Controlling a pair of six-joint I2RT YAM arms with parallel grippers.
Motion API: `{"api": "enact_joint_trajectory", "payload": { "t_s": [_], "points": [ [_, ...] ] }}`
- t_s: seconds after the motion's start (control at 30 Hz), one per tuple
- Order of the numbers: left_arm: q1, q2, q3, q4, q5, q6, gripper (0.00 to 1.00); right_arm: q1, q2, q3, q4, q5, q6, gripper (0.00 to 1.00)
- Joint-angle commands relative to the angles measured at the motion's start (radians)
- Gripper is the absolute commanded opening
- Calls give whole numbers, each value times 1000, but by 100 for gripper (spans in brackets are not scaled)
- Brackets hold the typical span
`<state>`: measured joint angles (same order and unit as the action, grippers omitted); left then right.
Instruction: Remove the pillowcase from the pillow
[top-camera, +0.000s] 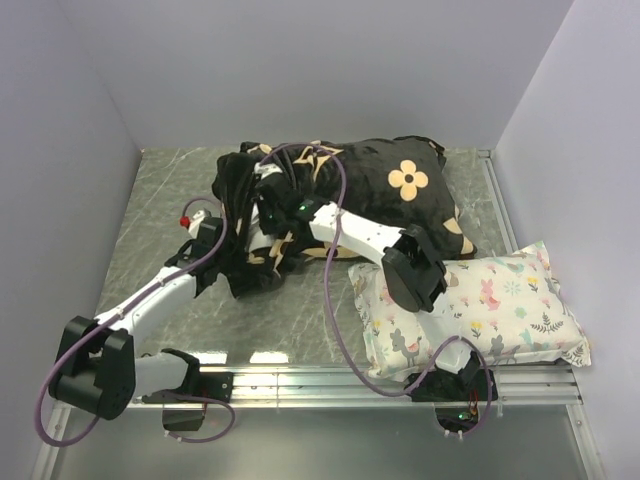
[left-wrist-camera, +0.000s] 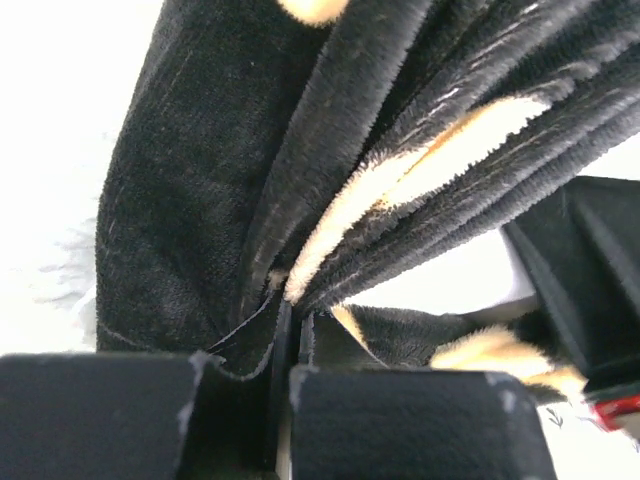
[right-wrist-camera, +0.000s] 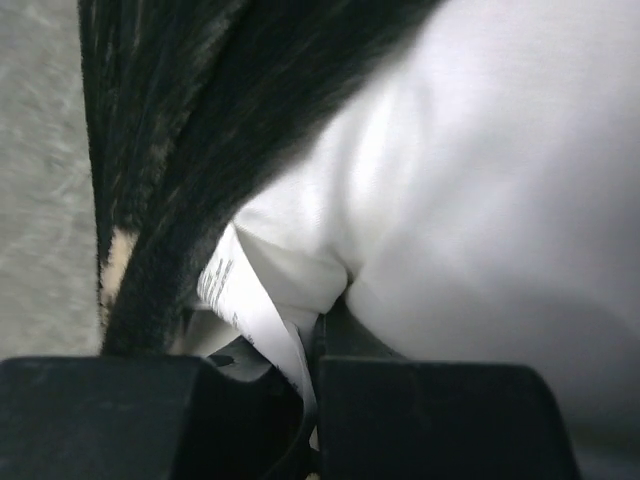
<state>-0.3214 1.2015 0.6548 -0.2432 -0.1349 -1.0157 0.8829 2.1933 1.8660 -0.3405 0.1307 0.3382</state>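
Left wrist: my left pincer (left-wrist-camera: 290, 345) is closed on the pillowcase (left-wrist-camera: 200, 200) edge; my right pincer (right-wrist-camera: 312, 345) pinches the pillow (right-wrist-camera: 480, 180). Beneath my right arm (top-camera: 365, 235) lies the floral pillow (top-camera: 510, 305); table (top-camera: 160, 200) shows left.

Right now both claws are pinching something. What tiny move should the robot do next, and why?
Probably draw the left claw a little away from the right claw. The left is shut on a fold of the black pillowcase, and the right is shut on the white pillow where it shows past the cover's edge. Pulling them apart should start sliding the cover off.
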Motion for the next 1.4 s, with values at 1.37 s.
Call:
{"api": "enact_joint_trajectory", "payload": {
  "t_s": [1.37],
  "points": [
    [-275, 130, -146, -15, -123, -156, 9, -295, -87, 536, -146, -181, 236, 0]
  ]
}}
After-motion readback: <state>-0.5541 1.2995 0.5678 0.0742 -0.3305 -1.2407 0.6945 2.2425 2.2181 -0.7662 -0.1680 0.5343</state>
